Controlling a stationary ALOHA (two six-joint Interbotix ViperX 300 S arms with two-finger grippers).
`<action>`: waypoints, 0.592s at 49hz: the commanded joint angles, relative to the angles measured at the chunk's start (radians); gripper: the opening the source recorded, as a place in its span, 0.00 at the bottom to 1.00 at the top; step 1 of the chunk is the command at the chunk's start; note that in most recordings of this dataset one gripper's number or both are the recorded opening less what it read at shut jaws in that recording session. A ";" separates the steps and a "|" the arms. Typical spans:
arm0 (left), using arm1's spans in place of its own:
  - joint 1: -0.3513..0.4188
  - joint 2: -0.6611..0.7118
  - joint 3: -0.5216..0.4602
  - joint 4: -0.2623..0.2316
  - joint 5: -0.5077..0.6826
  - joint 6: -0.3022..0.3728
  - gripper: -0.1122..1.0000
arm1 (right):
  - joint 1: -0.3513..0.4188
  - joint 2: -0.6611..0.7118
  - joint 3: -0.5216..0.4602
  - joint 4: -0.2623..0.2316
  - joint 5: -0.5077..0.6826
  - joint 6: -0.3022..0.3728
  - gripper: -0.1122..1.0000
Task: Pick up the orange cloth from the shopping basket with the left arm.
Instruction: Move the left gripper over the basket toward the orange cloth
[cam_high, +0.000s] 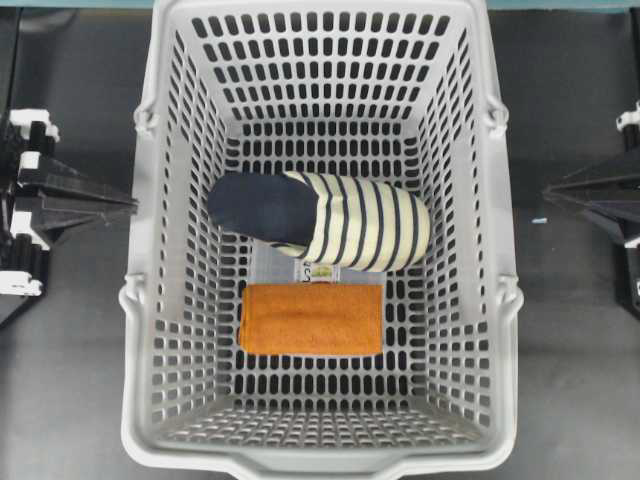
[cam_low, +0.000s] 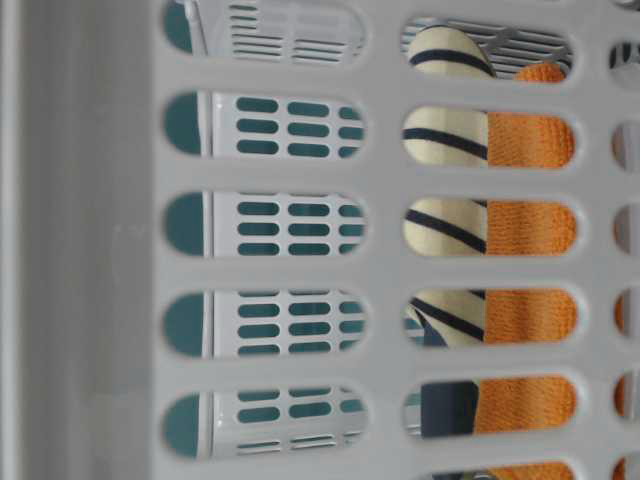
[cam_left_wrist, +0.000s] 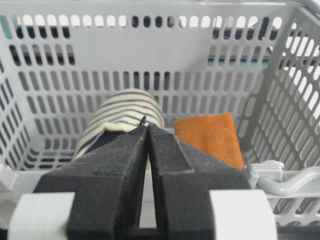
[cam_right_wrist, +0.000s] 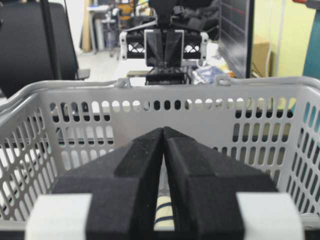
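Basket (cam_high: 140, 300) on bench (cam_high: 70, 380) holds cloth (cam_high: 312, 318) flat on floor, slipper (cam_high: 330, 222) just beside. Left fingers (cam_left_wrist: 145, 131) closed, empty, outside rim; right fingers (cam_right_wrist: 163, 132) likewise.

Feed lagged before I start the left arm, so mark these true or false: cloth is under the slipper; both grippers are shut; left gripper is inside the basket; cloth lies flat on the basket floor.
1. The orange cloth is under the slipper. False: it lies beside it, uncovered.
2. Both grippers are shut. True: left gripper and right gripper show jaws together, holding nothing.
3. The left gripper is inside the basket. False: it is outside the wall.
4. The cloth lies flat on the basket floor. True.
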 joint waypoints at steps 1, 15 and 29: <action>0.002 -0.015 -0.078 0.038 0.043 -0.026 0.15 | -0.005 0.009 -0.021 0.002 -0.012 0.006 0.10; -0.032 0.087 -0.356 0.040 0.445 -0.060 0.10 | -0.003 0.008 -0.025 0.014 -0.009 0.008 0.10; -0.077 0.351 -0.615 0.040 0.739 -0.046 0.10 | -0.005 0.006 -0.028 0.021 0.041 0.054 0.10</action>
